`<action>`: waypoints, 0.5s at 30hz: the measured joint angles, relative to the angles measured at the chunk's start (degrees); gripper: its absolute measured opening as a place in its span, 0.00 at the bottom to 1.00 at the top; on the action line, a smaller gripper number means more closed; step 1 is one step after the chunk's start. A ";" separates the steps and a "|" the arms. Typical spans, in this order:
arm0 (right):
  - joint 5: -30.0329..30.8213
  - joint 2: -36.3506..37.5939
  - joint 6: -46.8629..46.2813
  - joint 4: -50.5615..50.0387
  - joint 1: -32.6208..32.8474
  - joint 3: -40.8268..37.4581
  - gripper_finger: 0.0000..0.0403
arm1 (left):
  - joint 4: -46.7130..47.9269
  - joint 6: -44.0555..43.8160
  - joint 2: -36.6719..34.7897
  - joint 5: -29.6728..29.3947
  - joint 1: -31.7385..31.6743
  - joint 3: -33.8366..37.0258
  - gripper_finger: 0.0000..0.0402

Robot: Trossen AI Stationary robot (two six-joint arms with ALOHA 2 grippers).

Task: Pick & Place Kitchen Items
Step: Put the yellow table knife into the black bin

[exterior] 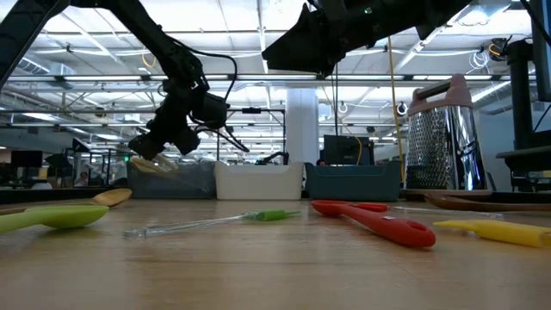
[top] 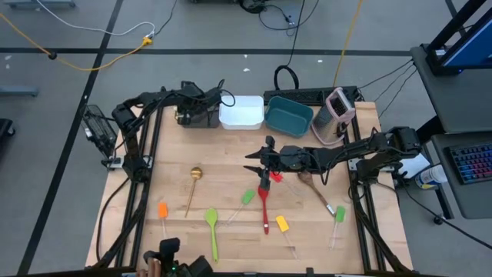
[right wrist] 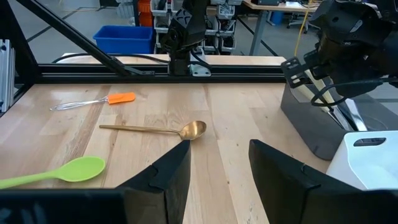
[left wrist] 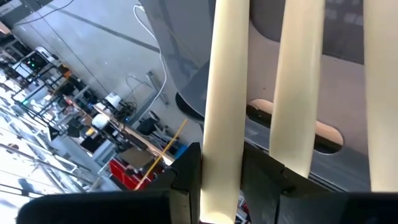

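My left gripper [top: 189,114] hangs over the dark tub [top: 201,117] at the table's far left, shut on a cream-handled knife [left wrist: 225,87]. Two more cream handles [left wrist: 300,93] show beside it. My right gripper [top: 250,161] hovers open above the table's middle, with nothing between its fingers [right wrist: 219,168]. A gold spoon [top: 192,187], an orange spatula [top: 163,211], a green spoon [top: 211,226], a green spatula [top: 244,201], a red spoon [top: 264,206], a yellow spatula [top: 283,225] and a wooden spoon [top: 311,185] lie flat on the table. My left gripper pinches one cream knife handle [left wrist: 221,171] between its two fingers [left wrist: 186,177]. It comes slanting down from the table's left side. The handle runs out ahead of the fingers toward the tub [right wrist: 311,127], clear of the table. Whether its far end touches the tub I cannot tell.
A white tub [top: 241,112] and a teal tub [top: 288,115] stand in the far row beside the dark one. A pink-and-grey grater [top: 337,108] stands at the far right. Another green spatula [top: 338,215] lies near the right front. Bare wood shows at the left middle.
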State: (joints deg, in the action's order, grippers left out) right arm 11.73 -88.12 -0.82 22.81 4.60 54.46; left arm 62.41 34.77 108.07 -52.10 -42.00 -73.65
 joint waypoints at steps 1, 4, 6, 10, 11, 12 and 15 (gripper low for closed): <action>0.00 0.00 0.00 0.00 0.00 0.00 0.39 | -0.02 0.30 0.00 0.02 0.00 0.00 0.21; 0.00 0.00 0.00 0.00 0.00 0.00 0.39 | -0.19 1.05 0.00 0.06 0.02 0.00 0.21; 0.00 0.00 0.00 0.00 0.00 0.00 0.39 | -0.27 1.12 0.00 0.09 0.02 0.00 0.21; 0.00 0.00 0.00 0.00 0.00 0.00 0.39 | -0.85 1.16 0.00 0.11 0.02 0.00 0.22; 0.00 0.00 0.00 0.00 0.00 0.00 0.39 | -1.04 1.28 0.00 0.11 0.02 0.00 0.24; 0.00 0.00 0.00 -0.02 0.00 0.00 0.39 | -1.18 1.47 0.00 0.11 0.02 0.00 0.25; 0.00 0.00 -0.01 -0.02 0.00 -0.01 0.39 | -1.35 2.33 0.00 0.09 0.02 0.00 0.33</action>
State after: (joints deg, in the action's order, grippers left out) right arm 11.73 -88.12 -0.83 22.79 4.60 54.44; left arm 61.06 37.10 108.07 -52.01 -41.98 -73.65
